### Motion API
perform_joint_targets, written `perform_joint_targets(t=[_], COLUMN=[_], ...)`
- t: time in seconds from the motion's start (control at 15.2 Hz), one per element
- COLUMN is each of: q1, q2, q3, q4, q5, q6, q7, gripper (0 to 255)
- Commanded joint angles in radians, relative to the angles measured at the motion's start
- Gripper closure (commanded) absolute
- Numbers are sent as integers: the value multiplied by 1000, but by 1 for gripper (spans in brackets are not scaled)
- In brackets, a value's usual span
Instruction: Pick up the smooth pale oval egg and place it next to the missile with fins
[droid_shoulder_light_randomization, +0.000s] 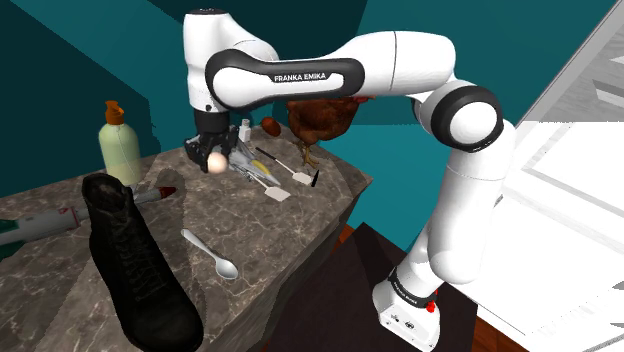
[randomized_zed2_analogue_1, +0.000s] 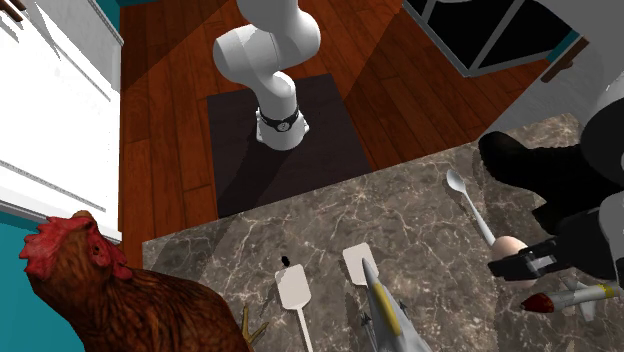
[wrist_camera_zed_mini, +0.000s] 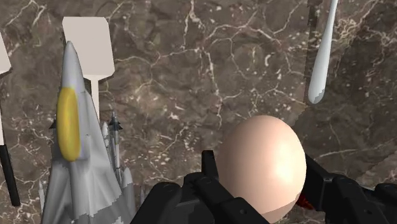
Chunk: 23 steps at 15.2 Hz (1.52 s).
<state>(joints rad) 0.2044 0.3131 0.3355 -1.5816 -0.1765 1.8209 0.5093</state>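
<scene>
Table (droid_shoulder_light_randomization: 300, 215): dark veined marble, carries everything.
Arm (droid_shoulder_light_randomization: 400, 65): white, reaches over the table from the stand, wrist bent down.
Boot (droid_shoulder_light_randomization: 130, 260): black, nearest the shoulder camera. It hides the missile's midsection there.
Chicken (droid_shoulder_light_randomization: 322, 118): brown, at the far table edge, well apart from the work.
Missile (randomized_zed2_analogue_1: 580, 294): pale body with a red nose, lying flat. This is the target.
Jet (wrist_camera_zed_mini: 79, 165): grey toy with a yellow canopy, lying beside the hand. It carries small rockets of its own, so there is a risk of mistaking it for the target.
Spoon (droid_shoulder_light_randomization: 212, 254): lies loose, not involved.
Hand (wrist_camera_zed_mini: 264, 184): pinching the egg (wrist_camera_zed_mini: 261, 153), one black finger on each flank.

The egg is pale and smooth, gripped across its narrow width. Judged reason: the round shell slips least that way. It appears to be off the table, between jet and missile nose.

View notes: the wrist view confirms contact on both sides. The second exterior view shows the egg near the red nose. The shoulder view shows the missile's tail beyond the boot.

Judged remaining: lower the egg beside the missile and release gently, since the egg may roll.
</scene>
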Motion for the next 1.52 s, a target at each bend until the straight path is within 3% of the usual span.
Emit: perform_joint_targets(t=[0.0, 1.45], q1=[-1, 5], q2=[6, 102], q3=[-1, -20], q4=[-21, -181], q5=[-3, -51], q6=[27, 275], q7=[3, 47], gripper=[255, 255])
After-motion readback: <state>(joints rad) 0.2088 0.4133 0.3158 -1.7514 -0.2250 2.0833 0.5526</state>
